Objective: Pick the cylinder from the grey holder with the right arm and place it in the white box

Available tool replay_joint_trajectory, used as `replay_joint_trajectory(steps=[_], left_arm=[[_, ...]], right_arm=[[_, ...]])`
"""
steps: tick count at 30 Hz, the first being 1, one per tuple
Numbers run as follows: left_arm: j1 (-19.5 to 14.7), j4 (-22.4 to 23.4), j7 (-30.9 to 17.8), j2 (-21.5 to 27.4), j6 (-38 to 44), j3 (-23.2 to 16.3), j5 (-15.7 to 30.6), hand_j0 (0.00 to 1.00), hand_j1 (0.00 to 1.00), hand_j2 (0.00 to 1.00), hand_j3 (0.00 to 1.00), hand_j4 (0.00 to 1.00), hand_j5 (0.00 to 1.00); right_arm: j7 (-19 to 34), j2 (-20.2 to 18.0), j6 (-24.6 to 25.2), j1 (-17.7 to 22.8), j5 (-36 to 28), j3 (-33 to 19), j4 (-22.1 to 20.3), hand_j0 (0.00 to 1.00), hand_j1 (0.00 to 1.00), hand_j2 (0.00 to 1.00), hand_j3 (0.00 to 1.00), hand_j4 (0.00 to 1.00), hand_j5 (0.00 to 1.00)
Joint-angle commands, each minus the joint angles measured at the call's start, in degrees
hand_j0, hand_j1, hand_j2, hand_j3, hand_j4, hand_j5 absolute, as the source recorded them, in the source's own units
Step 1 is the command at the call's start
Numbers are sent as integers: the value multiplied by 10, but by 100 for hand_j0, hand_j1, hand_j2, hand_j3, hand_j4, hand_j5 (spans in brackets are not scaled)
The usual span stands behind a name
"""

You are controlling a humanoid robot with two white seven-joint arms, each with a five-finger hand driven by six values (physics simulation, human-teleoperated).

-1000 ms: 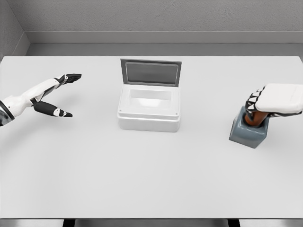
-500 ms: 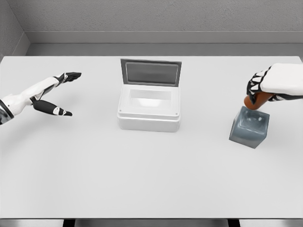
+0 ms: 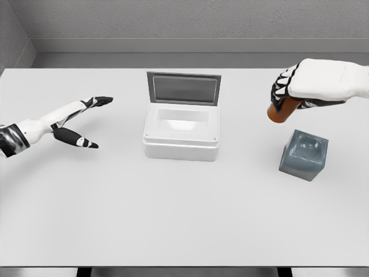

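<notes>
My right hand [image 3: 291, 91] is shut on the brown cylinder [image 3: 279, 112], whose lower end sticks out below the fingers. It hangs in the air up and to the left of the grey holder [image 3: 304, 154], which stands vacant on the table at the right. The white box [image 3: 182, 130] sits in the middle with its lid [image 3: 183, 88] raised at the back, left of the cylinder. My left hand [image 3: 81, 120] hovers open over the table's left side.
The white table [image 3: 184, 213] stops short of a grey back wall. A wide bare stretch of tabletop lies in front of the box and the holder.
My right hand has lifted the cylinder out of the grey holder and carried it up and left. My left hand has shifted slightly to the right.
</notes>
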Motion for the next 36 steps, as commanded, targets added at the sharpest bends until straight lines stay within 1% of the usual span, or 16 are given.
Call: replay_joint_trajectory(steps=[1,4,6,7,8,10,12,17,19,21,22,26,28,32,36], left_arm=[[1,0,0,-2,1,1,3,100,100,100,100,100,100],[6,1,0,1,1,1,3,100,100,100,100,100,100],[30,3,3,18,1,3,8,100,100,100,100,100,100],[32,3,3,31,1,3,8,100,100,100,100,100,100],[39,4,3,33,1,4,10,100,100,100,100,100,100],[39,13,3,33,1,4,8,100,100,100,100,100,100],[39,36,3,33,1,6,10,100,100,100,100,100,100],[39,37,3,33,1,6,10,100,100,100,100,100,100],[39,37,3,33,1,6,10,100,100,100,100,100,100],[39,37,3,33,1,6,10,100,100,100,100,100,100],[39,37,3,34,1,6,10,100,100,100,100,100,100],[40,37,3,33,1,5,10,100,100,100,100,100,100],[40,37,3,33,1,5,10,100,100,100,100,100,100],[40,37,3,33,1,5,8,100,100,100,100,100,100],[40,37,3,33,1,4,8,100,100,100,100,100,100]], right_arm=[[0,18,2,-1,-2,0,0,44,44,44,44,44,44],[0,42,2,-7,-3,3,0,44,44,44,44,44,44],[0,60,2,-11,-2,4,1,44,44,44,44,44,44],[0,72,2,-12,-2,4,1,44,44,44,44,44,44],[0,82,2,-19,-2,5,0,44,44,44,44,44,44],[0,103,2,-21,-2,6,2,44,44,44,44,44,44],[0,114,2,-33,0,10,4,44,44,44,44,44,44],[0,144,2,-45,2,11,6,44,44,44,44,44,44],[0,160,2,-54,5,23,11,44,44,44,44,44,44],[0,175,2,-58,5,26,21,44,44,44,44,44,44],[0,182,2,-63,5,28,33,44,44,44,44,44,44],[0,202,2,-76,5,40,59,44,44,44,44,44,44],[0,210,2,-83,5,53,80,44,44,44,44,44,44],[0,212,2,-82,8,64,83,44,44,44,44,44,44],[0,218,2,-78,23,76,104,44,44,44,44,44,44]])
